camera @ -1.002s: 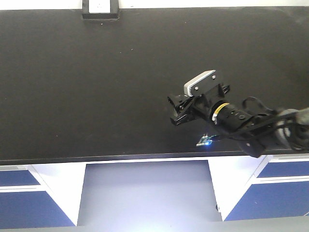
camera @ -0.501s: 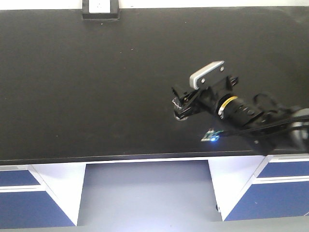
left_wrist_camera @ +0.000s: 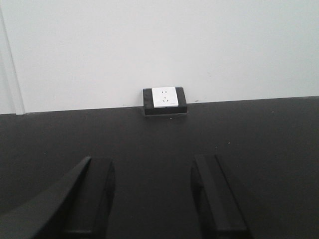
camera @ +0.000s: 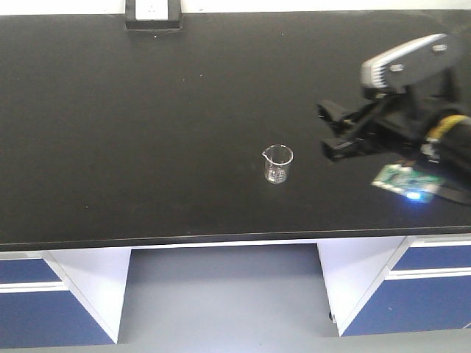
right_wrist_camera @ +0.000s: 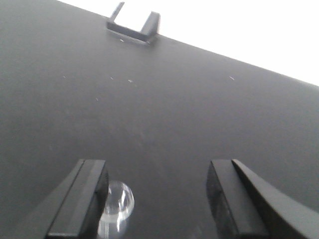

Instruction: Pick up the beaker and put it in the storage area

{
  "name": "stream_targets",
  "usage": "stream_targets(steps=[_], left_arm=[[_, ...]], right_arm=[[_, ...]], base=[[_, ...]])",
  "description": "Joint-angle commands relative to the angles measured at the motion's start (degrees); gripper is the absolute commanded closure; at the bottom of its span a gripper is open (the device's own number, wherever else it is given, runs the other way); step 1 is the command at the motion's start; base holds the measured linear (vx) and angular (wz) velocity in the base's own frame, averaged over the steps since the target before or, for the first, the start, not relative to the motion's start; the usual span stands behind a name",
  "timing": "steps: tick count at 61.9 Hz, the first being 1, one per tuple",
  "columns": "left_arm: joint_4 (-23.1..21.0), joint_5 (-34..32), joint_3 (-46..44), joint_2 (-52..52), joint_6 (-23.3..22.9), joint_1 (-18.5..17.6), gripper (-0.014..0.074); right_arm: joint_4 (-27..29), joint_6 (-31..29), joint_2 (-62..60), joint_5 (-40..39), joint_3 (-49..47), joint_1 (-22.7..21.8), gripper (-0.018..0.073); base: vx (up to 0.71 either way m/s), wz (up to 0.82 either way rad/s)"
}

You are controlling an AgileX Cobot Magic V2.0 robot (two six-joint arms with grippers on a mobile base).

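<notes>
Black benchtop (camera: 147, 132) fills our view, and the beaker (camera: 278, 163) stands upright on it, well in front of the wall socket box (camera: 153, 15). Our right gripper (camera: 335, 132), jaws apart and empty, hangs just right of the beaker. We should retreat smoothly, clear of the glass.

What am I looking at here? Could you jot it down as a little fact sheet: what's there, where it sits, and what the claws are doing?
Surface: black benchtop over blue cabinets
Beaker: small clear glass beaker, upright on the benchtop, standing free
Right claw: right claw, open, beside the beaker, not touching it
Left claw: left claw, open, nothing between its fingers
At rear edge: black-and-white wall socket box
</notes>
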Motion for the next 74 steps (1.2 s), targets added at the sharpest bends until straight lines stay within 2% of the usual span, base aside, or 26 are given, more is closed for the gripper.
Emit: stream_targets(steps=[1,15,23,32,38,42,50,58,65,71,74], left_arm=[[-0.35,-4.48,-1.85,0.07,-0.40,-0.24,0.0118],[-0.35,-4.48,-1.85,0.07,-0.40,-0.24,0.0118],[-0.35,-4.48,-1.85,0.07,-0.40,-0.24,0.0118],[-0.35,-4.48,-1.85,0.07,-0.40,-0.24,0.0118],[-0.35,-4.48,-1.85,0.07,-0.40,-0.24,0.0118],[-0.35,-4.48,-1.85,0.07,-0.40,-0.24,0.0118],[-0.35,-4.48,-1.85,0.07,-0.40,-0.24,0.0118],[-0.35,-4.48,-1.85,0.07,-0.40,-0.24,0.0118],[-0.35,-4.48,-1.85,0.07,-0.40,-0.24,0.0118],[-0.35,-4.48,-1.85,0.07,-0.40,-0.24,0.0118],[-0.35,-4.48,-1.85,0.07,-0.40,-0.24,0.0118]], right_arm=[[0.03,0.95,-7.62,2.63,-1.64,-0.17,0.0068],[-0.26,0.89,-19.96,12.21,-1.64,-0.17,0.0068],[-0.44,0.68,-24.99,12.64,-1.64,-0.17,0.0068],[-3.89,0.61,-29.37,12.59,-1.64,-0.17,0.0068],[-3.70,0.55,-31.62,12.80,-0.61,-0.49,0.0074],[-1.20,0.48,-33.53,12.24,0.70,-3.01,0.0087],[7.58,-2.20,-39.77,6.44,8.27,-13.99,0.0162],[11.49,-11.00,-46.41,-1.28,18.75,-21.73,0.0297],[11.82,-15.64,-52.17,-3.64,26.47,-22.80,0.0441],[12.25,-15.28,-56.85,-3.33,32.15,-22.27,0.0571],[12.33,-14.53,-59.46,-2.95,34.52,-22.12,0.0573]], base=[[0.00,0.00],[0.00,0.00],[0.00,0.00],[0.00,0.00],[0.00,0.00],[0.00,0.00],[0.00,0.00],[0.00,0.00],[0.00,0.00],[0.00,0.00],[0.00,0.00]])
